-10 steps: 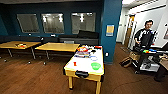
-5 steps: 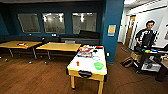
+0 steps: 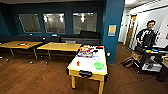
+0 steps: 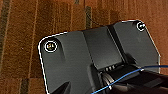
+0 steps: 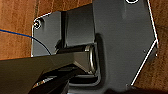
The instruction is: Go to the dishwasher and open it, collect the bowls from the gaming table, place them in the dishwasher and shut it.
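At nine o'clock, well off to my left, a low wooden table (image 3: 20,45) stands against the dark blue wall, and a second wooden table (image 3: 60,46) sits just right of it, at about eleven o'clock. Dead ahead at twelve is the gaming table (image 3: 87,65), its pale yellow end with the dark slot (image 3: 85,73) turned toward me. On its top the green bowl (image 3: 99,65) lies near the close right corner, and the pale bowl (image 3: 96,58) sits just beyond it, near but apart. A small red thing (image 3: 78,63) stands on the left side, and a pile of colourful things lies toward the far end.

Over the last second the whole scene has slid only slightly to the right and the yellow table has stayed about the same size in my sight: I have hardly driven toward it, and nothing on it has moved. I judge this is the approach for collecting the bowls, with both of them waiting there, not yet picked up.

At two o'clock a person (image 3: 146,37) stands behind a cart (image 3: 147,58) in the hallway.

Both my wrists look down on brown plank floor (image 4: 22,37). I cannot tell whether either of my hands is wide or narrow, and I see nothing carried in them.
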